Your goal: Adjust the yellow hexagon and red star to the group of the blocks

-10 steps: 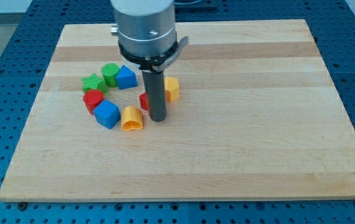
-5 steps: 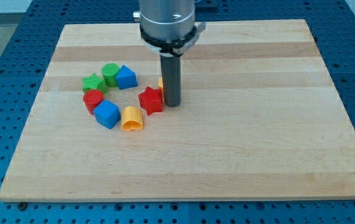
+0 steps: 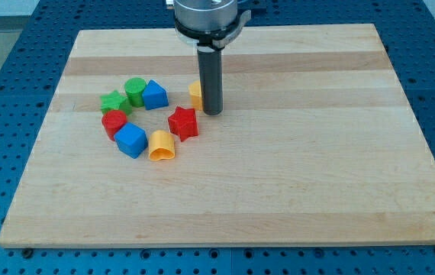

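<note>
My tip [image 3: 213,112] (nearer the view's top now) beside yellow hexagon [image 3: 195,95]

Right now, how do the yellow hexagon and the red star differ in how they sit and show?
The red star is in full view, apart from my tip, toward the view's lower left of it. The yellow hexagon is mostly hidden behind the rod, right beside my tip on the view's left. The star lies nearer the yellow block of the group; the hexagon sits farther toward the view's top. Both rest on the board.

Pale wooden board [image 3: 294,176] on a blue perforated table [image 3: 4,53], evenly lit.
</note>
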